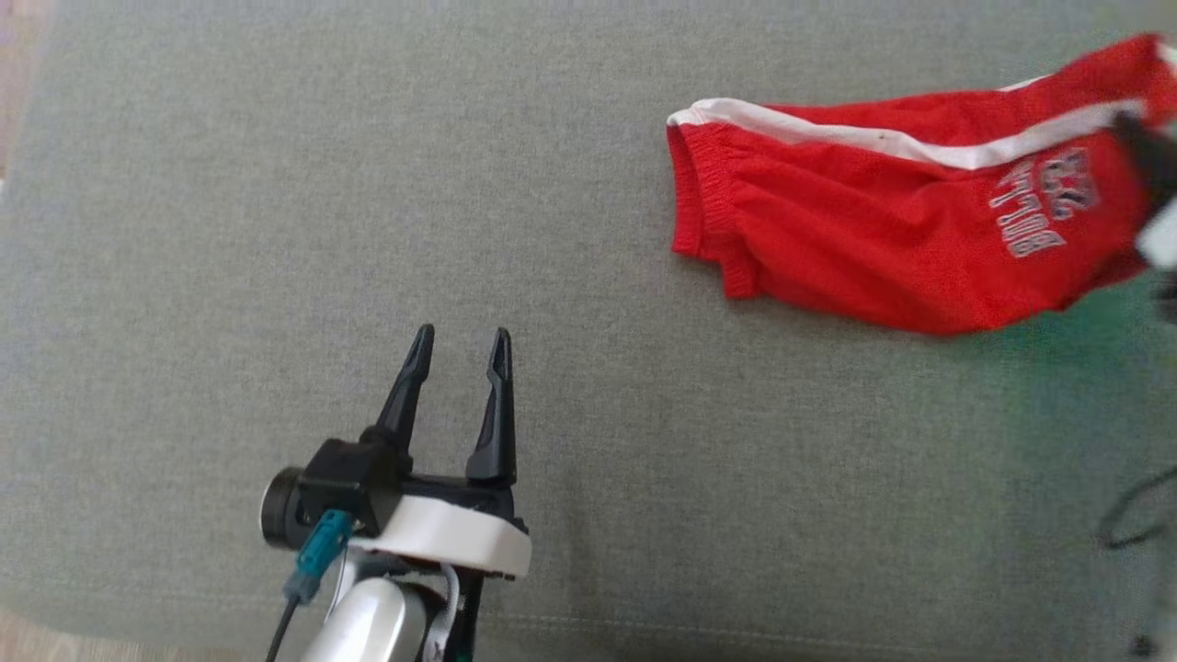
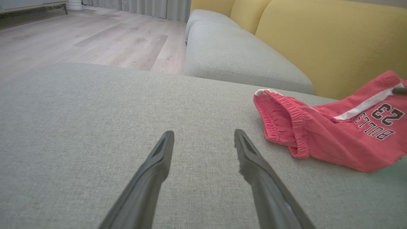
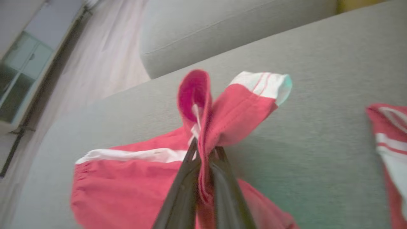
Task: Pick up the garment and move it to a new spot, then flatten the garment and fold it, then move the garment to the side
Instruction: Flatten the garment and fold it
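Observation:
The garment (image 1: 883, 230) is a pair of red shorts with a white side stripe and printed lettering, lying on the grey sofa seat (image 1: 276, 184) at the upper right. My right gripper (image 3: 205, 151) is shut on a pinched fold of the garment (image 3: 222, 117), lifting that end; its dark fingers (image 1: 1145, 152) show blurred at the right edge of the head view. My left gripper (image 1: 457, 349) stands open over bare cushion at the lower left, well apart from the shorts. In the left wrist view the garment (image 2: 334, 130) lies to the right of the left gripper (image 2: 203, 136).
A second grey seat cushion (image 2: 235, 57) and yellow backrests (image 2: 334, 41) lie beyond the garment. Wooden floor (image 2: 95, 35) stretches past the sofa's edge. Another red and white cloth (image 3: 391, 146) lies at the right edge of the right wrist view.

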### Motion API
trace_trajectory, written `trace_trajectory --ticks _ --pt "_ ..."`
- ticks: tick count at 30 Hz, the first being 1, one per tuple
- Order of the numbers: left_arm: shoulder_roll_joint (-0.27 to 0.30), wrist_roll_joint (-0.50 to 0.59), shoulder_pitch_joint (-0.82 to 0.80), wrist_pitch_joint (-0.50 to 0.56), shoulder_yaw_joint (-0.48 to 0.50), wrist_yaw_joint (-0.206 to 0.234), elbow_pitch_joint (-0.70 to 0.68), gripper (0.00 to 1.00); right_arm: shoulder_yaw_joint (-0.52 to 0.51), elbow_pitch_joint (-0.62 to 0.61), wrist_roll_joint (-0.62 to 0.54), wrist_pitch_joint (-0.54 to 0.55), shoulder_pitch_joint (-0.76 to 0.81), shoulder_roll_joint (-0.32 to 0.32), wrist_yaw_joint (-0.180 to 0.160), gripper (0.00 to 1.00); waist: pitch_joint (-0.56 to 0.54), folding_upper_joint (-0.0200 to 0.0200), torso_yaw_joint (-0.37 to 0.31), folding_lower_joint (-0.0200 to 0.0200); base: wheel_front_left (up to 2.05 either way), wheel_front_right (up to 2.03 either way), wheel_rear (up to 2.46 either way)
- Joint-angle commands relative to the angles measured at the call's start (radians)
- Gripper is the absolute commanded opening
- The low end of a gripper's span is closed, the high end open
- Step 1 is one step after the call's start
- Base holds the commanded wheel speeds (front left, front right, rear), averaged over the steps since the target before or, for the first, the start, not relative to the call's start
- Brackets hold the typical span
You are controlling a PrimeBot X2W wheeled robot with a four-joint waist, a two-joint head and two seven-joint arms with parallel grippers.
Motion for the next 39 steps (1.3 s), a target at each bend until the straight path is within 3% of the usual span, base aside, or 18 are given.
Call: trace_trajectory --ticks 1,4,8,15,22,23,24,25,35,39 --pt "-0.003 -0.004 0.004 -0.012 0.028 -0.002 -0.024 1.00 0.060 -0.085 0.005 0.028 -0.016 0.047 0.007 0.00 -0.015 0.0000 -0.002 0.0000 0.00 0.00 0.00" --pt "-0.004 -0.021 0.007 -0.012 0.018 0.000 -0.022 1.00 0.117 -0.124 0.004 0.051 -0.028 0.121 0.007 0.00 -0.020 0.0000 0.006 0.0000 0.00 0.00 0.00" --pt "-0.004 -0.036 0.000 -0.012 -0.010 -0.004 -0.010 1.00 0.211 -0.080 0.018 0.034 -0.040 0.148 0.007 0.00 -0.022 0.0000 0.038 0.0000 0.00 0.00 0.00" --pt "-0.004 -0.060 -0.005 -0.012 -0.045 0.004 0.019 1.00 0.360 0.141 0.139 -0.155 -0.047 0.149 0.007 0.00 -0.047 0.0000 0.109 0.0000 0.00 0.00 0.00" --pt "-0.004 -0.081 0.012 -0.012 -0.072 0.017 0.031 1.00 0.456 0.299 0.257 -0.326 -0.088 0.149 0.007 0.00 -0.071 0.0000 0.136 0.0000 0.00 0.00 0.00" --pt "-0.004 -0.082 0.013 -0.012 -0.074 0.017 0.032 1.00 0.465 0.318 0.276 -0.349 -0.093 0.149 0.007 0.24 -0.073 0.0000 0.137 0.0000 0.00 0.00 0.00" --pt "-0.004 -0.084 0.015 -0.012 -0.076 0.018 0.034 1.00 0.476 0.336 0.292 -0.368 -0.100 0.149 0.007 0.72 -0.075 0.0000 0.137 0.0000 0.00 0.00 0.00" --pt "-0.004 -0.085 0.016 -0.012 -0.076 0.019 0.035 1.00 0.487 0.353 0.306 -0.385 -0.105 0.149 0.007 1.00 -0.077 0.0000 0.136 0.0000 0.00 0.00 0.00" --pt "-0.004 -0.079 0.023 -0.012 -0.047 0.018 0.050 1.00 0.654 0.373 0.478 -0.505 -0.094 0.149 0.007 1.00 -0.102 0.0000 0.084 0.0000 0.00 0.00 0.00" --pt "-0.004 -0.077 0.028 -0.012 -0.026 0.021 0.043 1.00 0.686 0.313 0.390 -0.574 -0.059 0.149 0.007 1.00 -0.121 0.0000 0.048 0.0000 0.00 0.00 0.00"
